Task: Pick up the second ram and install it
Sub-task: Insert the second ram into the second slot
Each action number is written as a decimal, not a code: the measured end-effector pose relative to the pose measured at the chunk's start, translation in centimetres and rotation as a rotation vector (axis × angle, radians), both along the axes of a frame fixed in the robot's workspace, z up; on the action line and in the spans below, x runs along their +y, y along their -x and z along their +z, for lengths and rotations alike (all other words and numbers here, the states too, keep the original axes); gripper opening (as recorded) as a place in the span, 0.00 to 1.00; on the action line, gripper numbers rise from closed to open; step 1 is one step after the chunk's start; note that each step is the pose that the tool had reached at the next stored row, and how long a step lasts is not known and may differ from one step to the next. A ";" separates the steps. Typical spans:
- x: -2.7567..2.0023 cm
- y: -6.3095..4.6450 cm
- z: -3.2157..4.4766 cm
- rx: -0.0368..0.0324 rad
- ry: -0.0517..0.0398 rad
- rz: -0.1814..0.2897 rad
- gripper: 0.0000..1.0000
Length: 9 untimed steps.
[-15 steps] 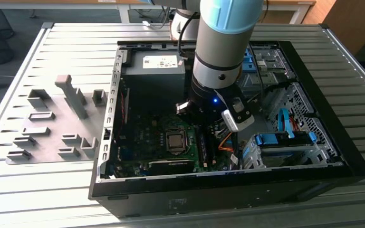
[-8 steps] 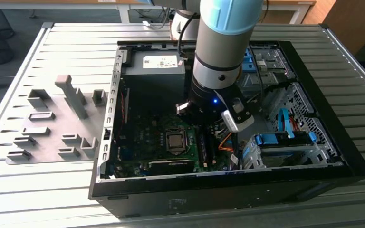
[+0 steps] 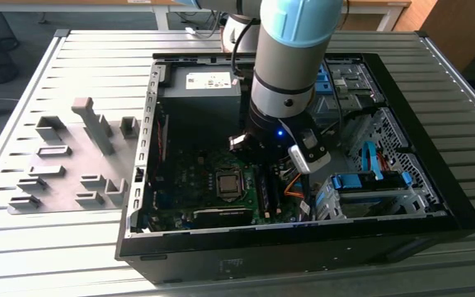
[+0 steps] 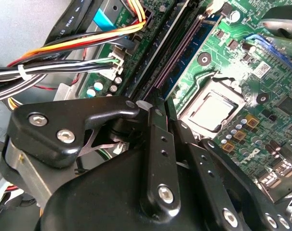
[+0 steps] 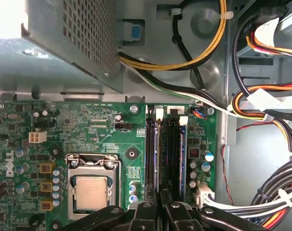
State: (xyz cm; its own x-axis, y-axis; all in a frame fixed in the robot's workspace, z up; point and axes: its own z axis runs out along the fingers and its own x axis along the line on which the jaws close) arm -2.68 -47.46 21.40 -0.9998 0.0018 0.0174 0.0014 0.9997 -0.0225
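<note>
Where the arm (image 3: 291, 68) reaches down into the open computer case (image 3: 303, 250), its end effector (image 3: 262, 162) hangs low over the motherboard (image 3: 190, 185), just beside the processor socket (image 3: 229, 184). The case lies on its side on the slatted tabletop (image 3: 56, 266), toward the edge at the exterior view's right. A grey tray of fixture blocks (image 3: 72, 162) rests between the case and the opposite edge.

In both wrist views the end effector (image 4: 153, 108) (image 5: 160, 202) has its fingers (image 4: 161, 144) drawn narrow, almost together, right over the row of memory slots (image 5: 171, 144). The second ram (image 5: 155, 144) (image 4: 193, 54) stands on edge in the second slot from the processor (image 5: 90, 192) – a thin blue-green strip running straight in under the fingertips. Whether the fingers actually pinch it or only sit on its top edge, I cannot tell.

Another blue stick (image 5: 183, 144) stands in the slot farthest from the processor, with a black slot between the two. Bundles of yellow, orange and black cable (image 5: 261, 101) trail along the metal wall of the case, near the slots but clear of them.
</note>
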 end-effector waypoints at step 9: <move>-0.02 0.0 0.00 0.0000 0.0000 0.000 0.14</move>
